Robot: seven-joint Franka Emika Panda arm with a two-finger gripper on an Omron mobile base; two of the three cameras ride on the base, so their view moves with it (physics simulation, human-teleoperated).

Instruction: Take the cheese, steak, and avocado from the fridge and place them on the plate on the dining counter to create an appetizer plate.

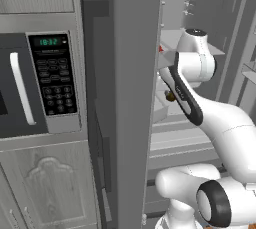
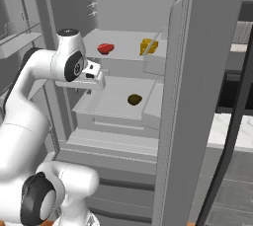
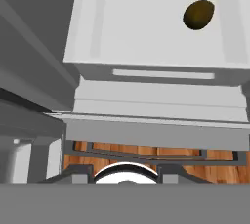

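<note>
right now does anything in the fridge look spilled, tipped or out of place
Nothing stands out. The steak and cheese sit apart on the upper shelf, and the avocado lies alone on the shelf below, inside the open fridge. No spills or damage show.

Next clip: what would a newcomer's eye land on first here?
The open fridge with three bright bits of food: the red steak and yellow cheese on the upper shelf, the dark avocado alone on the shelf below. Then the white arm, its end effector hanging at the lower shelf's left edge.
</note>
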